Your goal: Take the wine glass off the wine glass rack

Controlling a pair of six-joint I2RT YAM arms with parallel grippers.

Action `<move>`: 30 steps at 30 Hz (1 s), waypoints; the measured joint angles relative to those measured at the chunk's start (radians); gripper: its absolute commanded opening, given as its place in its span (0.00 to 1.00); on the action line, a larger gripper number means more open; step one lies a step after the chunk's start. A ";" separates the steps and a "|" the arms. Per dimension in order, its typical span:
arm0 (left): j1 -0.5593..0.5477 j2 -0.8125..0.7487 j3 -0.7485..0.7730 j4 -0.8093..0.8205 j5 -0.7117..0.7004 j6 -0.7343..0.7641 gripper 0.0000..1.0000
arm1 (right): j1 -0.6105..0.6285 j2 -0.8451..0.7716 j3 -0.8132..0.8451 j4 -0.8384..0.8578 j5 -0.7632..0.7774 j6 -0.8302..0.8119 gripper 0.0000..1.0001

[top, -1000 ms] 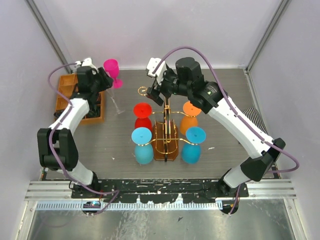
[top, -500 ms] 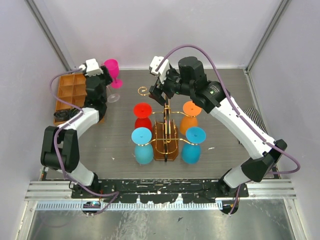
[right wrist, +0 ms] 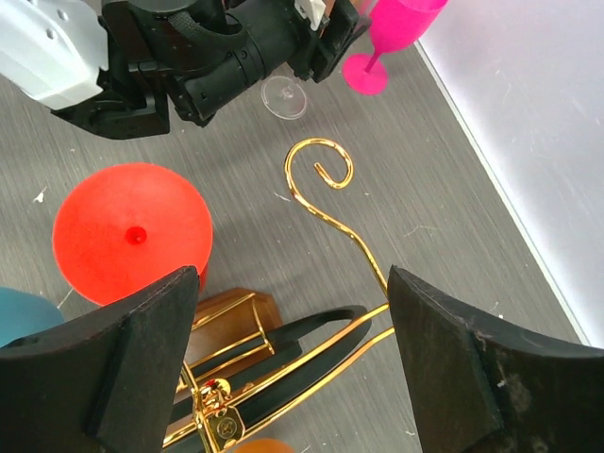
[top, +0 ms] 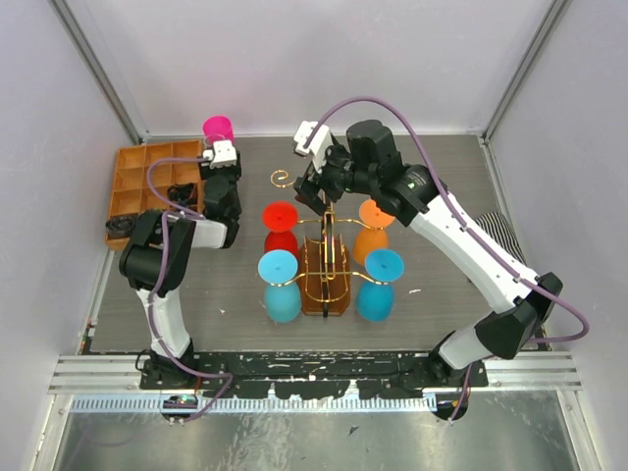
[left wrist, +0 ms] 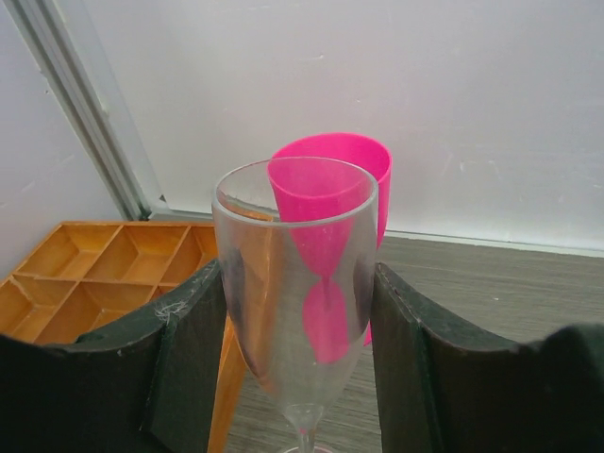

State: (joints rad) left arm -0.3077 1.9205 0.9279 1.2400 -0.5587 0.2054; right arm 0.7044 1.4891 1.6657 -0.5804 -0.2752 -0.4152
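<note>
Wine glass rack [top: 325, 285] is standing on the table [top: 442, 196], directly beneath the right gripper [right wrist: 288, 293], and is rising taller than the glasses it is carrying. An orange tray [top: 128, 157] is lying just to the left of the left gripper [left wrist: 297, 293], well apart from the rack.

Four glasses are hanging inverted from the gold arms. A red glass [top: 281, 221] and an orange glass [top: 374, 224] are nearer the right gripper, and two blue glasses [top: 280, 287] [top: 377, 287] are farther from it, toward the arm bases. A pink glass [left wrist: 354, 156] is standing upright just beyond the left gripper.

The clear wine glass [left wrist: 293, 212] is off the rack. It is sitting upright between the left gripper's fingers [left wrist: 189, 359], which are pressing on both sides of its bowl. From the right wrist view, its foot appears to be resting on the table beside the pink glass.

Judgement: the grip on the bowl is keeping the glass upright while it is being set down away from the rack.

The right gripper is hovering spread wide and holding nothing, with an empty scroll arm [right wrist: 321, 165] lying between its fingers. It is probably lining up to grip the rack.
</note>
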 measured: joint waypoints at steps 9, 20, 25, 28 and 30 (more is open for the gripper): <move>-0.005 0.048 0.048 0.090 -0.046 0.026 0.47 | -0.002 -0.026 -0.027 -0.004 0.013 -0.001 0.87; -0.005 0.097 0.051 0.113 -0.088 0.005 0.52 | -0.009 -0.041 -0.056 -0.003 0.028 -0.001 0.87; -0.005 0.111 0.051 0.116 -0.108 -0.001 0.58 | -0.013 -0.041 -0.060 -0.003 0.030 -0.001 0.86; -0.005 0.117 0.051 0.116 -0.114 -0.005 0.67 | -0.013 -0.041 -0.060 -0.002 0.030 0.000 0.86; -0.005 0.119 0.051 0.116 -0.117 -0.010 0.71 | -0.016 -0.041 -0.060 -0.003 0.030 0.000 0.86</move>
State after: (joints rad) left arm -0.3122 2.0392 0.9791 1.3556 -0.6758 0.1959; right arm 0.6880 1.4479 1.6062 -0.5831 -0.2455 -0.4152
